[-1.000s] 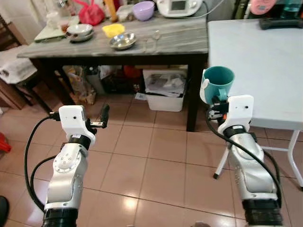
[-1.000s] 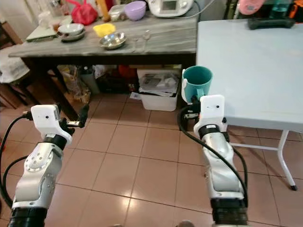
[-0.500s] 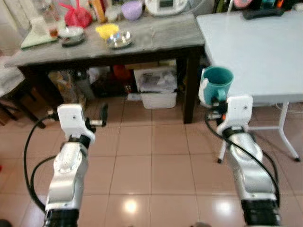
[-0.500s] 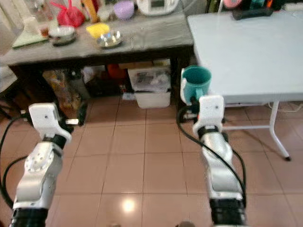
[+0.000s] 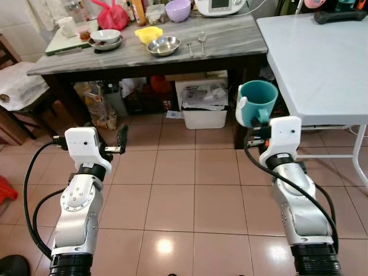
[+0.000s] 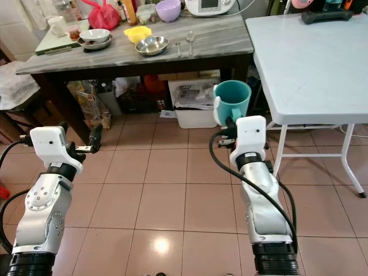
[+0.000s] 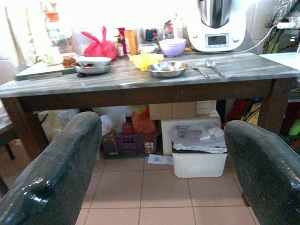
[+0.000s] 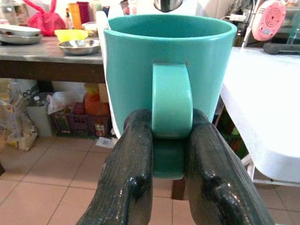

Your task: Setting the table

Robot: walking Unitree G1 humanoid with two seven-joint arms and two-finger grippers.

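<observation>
The whole scene has shifted since a second ago: the camera has swung and pulled back, so the white table (image 5: 322, 63) now lies ahead and to the right of the right gripper (image 8: 169, 154) with more floor between them, while the mug (image 5: 257, 102) sits in the gripper just as it did. That reads as the robot repositioning during the carry, with the set-down not yet begun. The two black fingers (image 8: 126, 183) pinch the mug's handle from either side, holding it upright with its mouth up. The left gripper (image 5: 122, 138) hangs spread wide and empty above the tiled floor (image 5: 172, 190). Further ahead of it stands the dark table (image 5: 144, 57), bearing a steel bowl (image 5: 164, 46), a yellow bowl (image 5: 148, 34), two spoons (image 5: 196, 45) and a purple bowl (image 5: 177, 9)
</observation>
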